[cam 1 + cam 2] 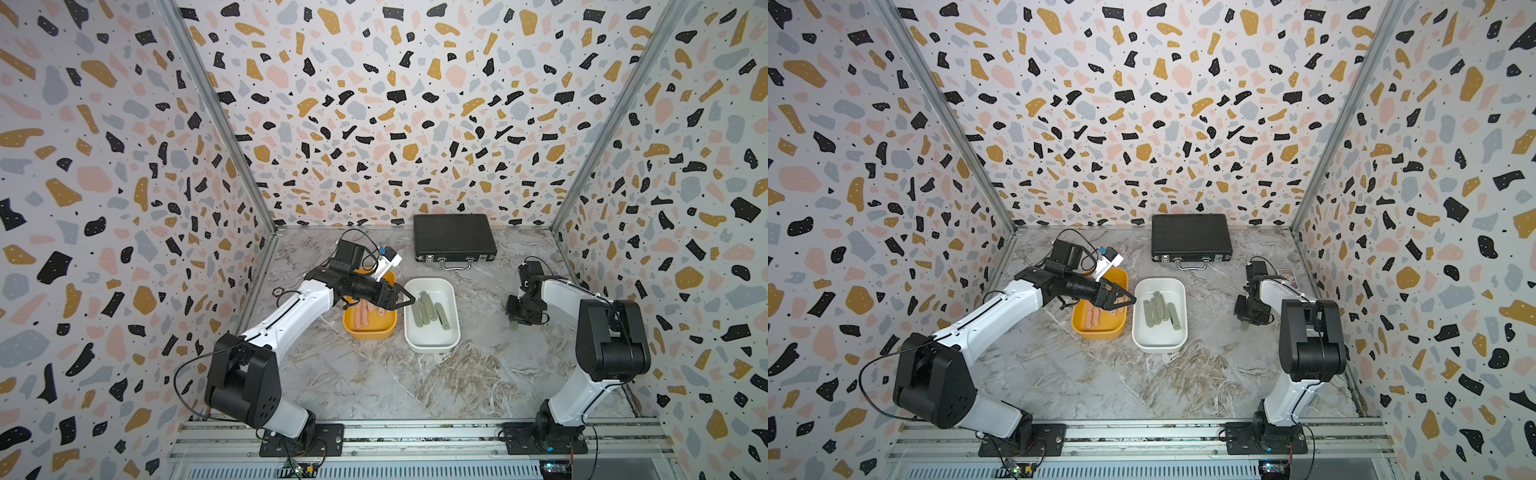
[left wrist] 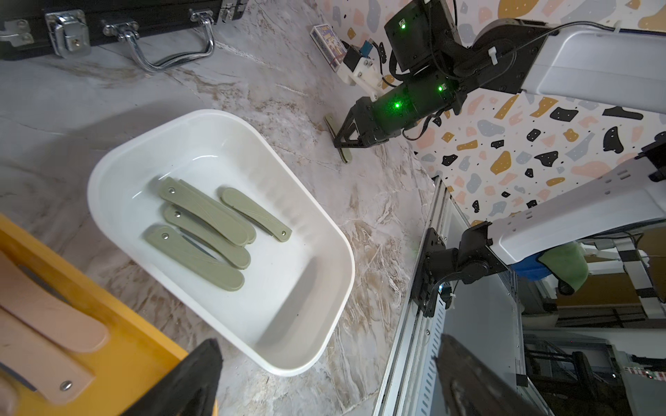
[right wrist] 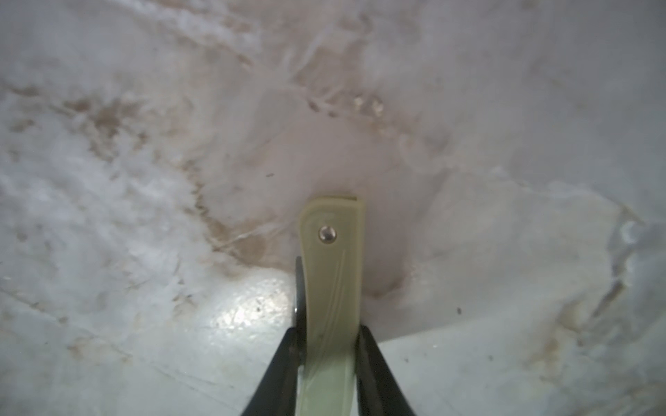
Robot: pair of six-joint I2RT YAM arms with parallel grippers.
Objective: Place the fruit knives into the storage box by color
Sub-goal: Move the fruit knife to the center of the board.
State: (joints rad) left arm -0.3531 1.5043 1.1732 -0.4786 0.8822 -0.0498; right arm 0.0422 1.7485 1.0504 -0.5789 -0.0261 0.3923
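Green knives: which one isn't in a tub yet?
The sage-green plastic knife pinched in the jaws of the right gripper, out over the marble table. The other green knives all lie in the white plastic tub.

- The white tub (image 2: 288, 295) is made of smooth, shiny plastic.
- The yellow tub (image 2: 119, 324) is made of duller plastic.
- The green knives (image 2: 201, 212) are cased in matt plastic with shiny metal pins.
- The table (image 2: 360, 201) is finished like smooth marble.
- Shiny metal clasps (image 2: 68, 34) are fixed to the black case (image 2: 162, 12).

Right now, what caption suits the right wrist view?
Right pincer clamps a sage-green fruit knife over the marble tabletop.
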